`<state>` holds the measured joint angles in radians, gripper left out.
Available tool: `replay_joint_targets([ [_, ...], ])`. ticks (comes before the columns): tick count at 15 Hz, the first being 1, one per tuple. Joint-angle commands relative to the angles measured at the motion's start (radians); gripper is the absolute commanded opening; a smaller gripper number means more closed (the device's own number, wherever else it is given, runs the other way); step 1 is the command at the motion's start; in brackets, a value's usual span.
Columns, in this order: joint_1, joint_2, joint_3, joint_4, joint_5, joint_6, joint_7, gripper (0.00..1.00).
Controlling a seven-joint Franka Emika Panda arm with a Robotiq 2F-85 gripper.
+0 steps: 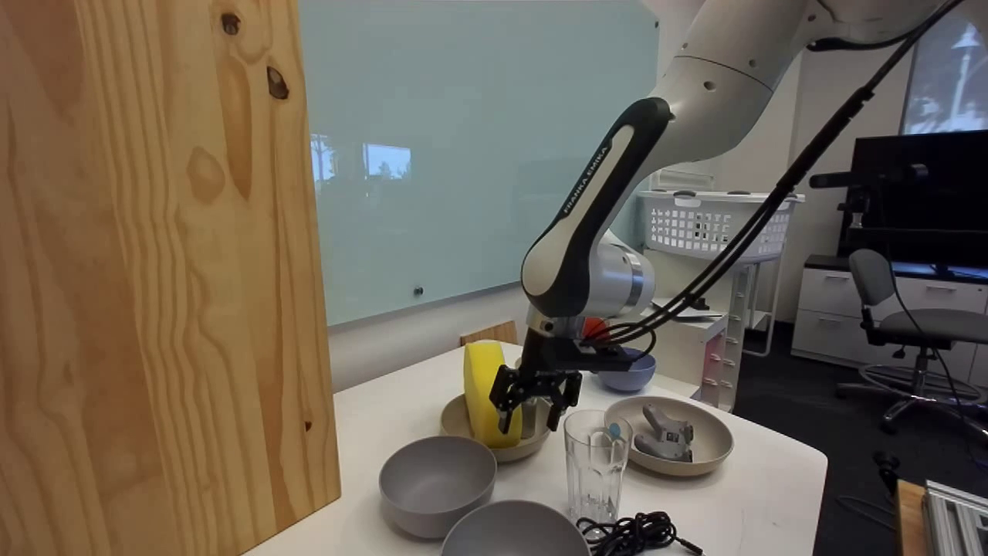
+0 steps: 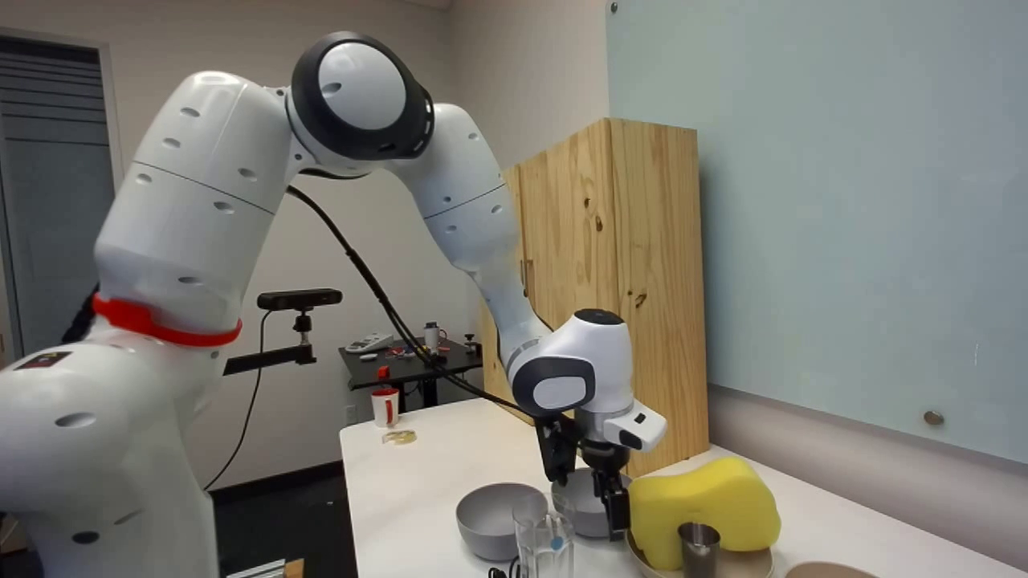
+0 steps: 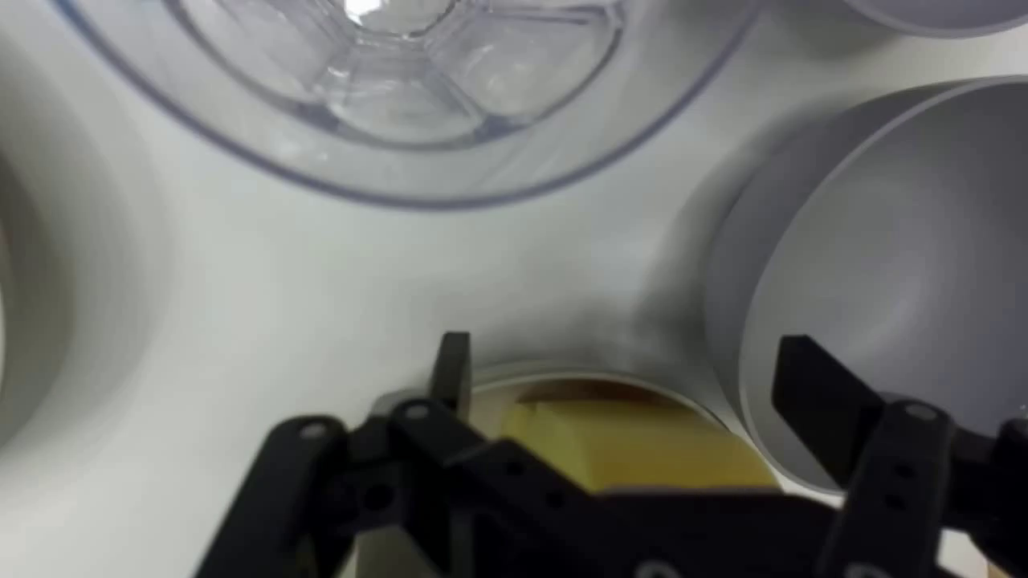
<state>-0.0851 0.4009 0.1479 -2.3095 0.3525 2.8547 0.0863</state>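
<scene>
- Tool [image 1: 529,425] released, jaws parted beside the yellow block [image 1: 482,394], toward the wall-side edge of the tabletop [image 1: 378,409].
- Best move on, jaws open, toward the beige plate to grasp, sparing glass [image 1: 594,471] and grey bowl [image 1: 438,483].

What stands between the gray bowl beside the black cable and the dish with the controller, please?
A clear glass stands between that bowl and the dish, as an exterior view shows.

sponge [image 1: 480,398]: yellow | gripper [image 1: 529,423]: black | two bowls [image 1: 438,475]: grey | plates [image 1: 714,444]: beige | cabinet [image 2: 658,265]: tan wood grain (dark knots [image 1: 277,83] speckle it)
</scene>
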Motion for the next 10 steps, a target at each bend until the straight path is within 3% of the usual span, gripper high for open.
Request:
replay_joint_targets([
  [1, 0.005, 0.009, -0.008, 0.032, -0.019, -0.018, -0.027, 1.0],
  [10, 0.067, 0.043, -0.014, 0.083, -0.022, -0.004, 0.026, 1.0],
])
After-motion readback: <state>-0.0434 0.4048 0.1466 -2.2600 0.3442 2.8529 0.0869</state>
